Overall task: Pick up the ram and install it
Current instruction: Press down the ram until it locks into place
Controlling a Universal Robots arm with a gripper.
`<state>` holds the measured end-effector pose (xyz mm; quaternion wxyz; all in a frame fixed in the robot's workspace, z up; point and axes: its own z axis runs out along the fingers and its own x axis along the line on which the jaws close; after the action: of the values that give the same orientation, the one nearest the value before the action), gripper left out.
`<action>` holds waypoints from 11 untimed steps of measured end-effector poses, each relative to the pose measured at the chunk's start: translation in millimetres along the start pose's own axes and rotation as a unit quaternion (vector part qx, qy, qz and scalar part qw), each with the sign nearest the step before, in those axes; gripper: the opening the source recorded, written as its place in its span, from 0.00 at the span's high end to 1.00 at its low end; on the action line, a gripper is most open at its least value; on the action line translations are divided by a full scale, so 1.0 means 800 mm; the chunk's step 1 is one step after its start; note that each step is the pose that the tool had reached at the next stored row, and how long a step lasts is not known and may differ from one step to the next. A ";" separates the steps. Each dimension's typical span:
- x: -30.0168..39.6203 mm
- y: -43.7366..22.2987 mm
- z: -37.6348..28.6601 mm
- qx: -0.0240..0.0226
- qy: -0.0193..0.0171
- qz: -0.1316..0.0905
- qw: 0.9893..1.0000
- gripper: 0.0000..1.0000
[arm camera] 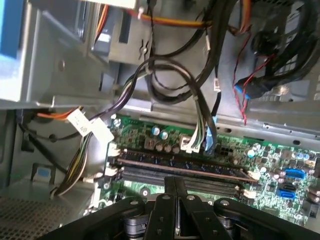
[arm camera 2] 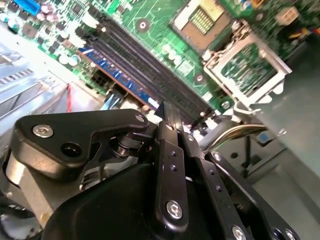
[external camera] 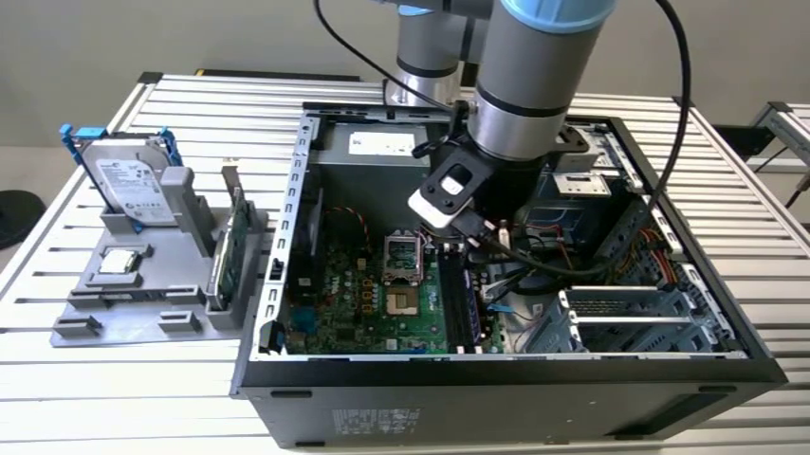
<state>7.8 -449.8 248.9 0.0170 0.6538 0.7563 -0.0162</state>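
The gripper [arm camera 2: 165, 112] is being held low inside the open computer case [external camera: 299, 190], directly over the memory slots of the green circuit board [external camera: 360, 303]. Its two fingers are being kept drawn tightly together, with nothing seen between them. The ram [arm camera 2: 120, 75] is lying lengthwise in one of the slots, standing on its edge, and in the second wrist view its near end is being met by the closed fingertips. Whether the tips are being pressed onto its top edge or are just above it cannot be told. In the first wrist view the ram [arm camera: 200, 167] is being shown running across the board ahead of the gripper [arm camera: 175, 184], with a white latch [arm camera: 255, 174] at its far end.

The work is judged to be at the seating stage. For this to be done well, force is best being applied straight down along the stick's top edge, not sideways, so that the stick is not being tilted in the slot. The loose cables [arm camera: 165, 75] hanging close by are being kept clear of the fingers, and this is worth watching.
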 end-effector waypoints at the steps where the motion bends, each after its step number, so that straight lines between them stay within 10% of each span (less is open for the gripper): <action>1: 0.0000 0.0000 0.0001 -0.005 -0.003 0.003 1.000 1.00; 11: 0.0003 0.0002 0.0072 -0.005 -0.007 0.072 0.997 1.00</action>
<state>7.9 -449.8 243.2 0.0264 0.7064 0.7072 -0.0155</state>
